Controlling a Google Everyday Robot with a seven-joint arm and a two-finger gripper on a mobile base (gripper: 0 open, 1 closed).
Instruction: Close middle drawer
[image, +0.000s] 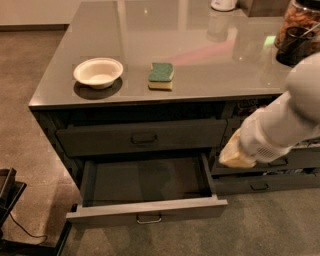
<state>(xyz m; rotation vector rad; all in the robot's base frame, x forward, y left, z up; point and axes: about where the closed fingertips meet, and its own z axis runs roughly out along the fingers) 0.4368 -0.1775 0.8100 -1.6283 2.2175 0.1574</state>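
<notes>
The middle drawer (145, 186) is pulled far out of the cabinet, its bare dark inside showing. Its low flat front (147, 208) carries a small loop handle (149, 218). My white arm (292, 117) comes in from the right. My gripper (234, 155) is the cream-coloured end of it, in front of the narrower right-hand drawers, just right of the open drawer's right side and above its front. It holds nothing that I can see.
The taller-fronted drawer (142, 137) above is shut. Narrower drawers (260, 186) stand at the right. On the grey countertop (210, 55) sit a white bowl (98, 73), a green sponge (161, 76) and a jar (299, 27). A black object (9, 197) is on the floor at left.
</notes>
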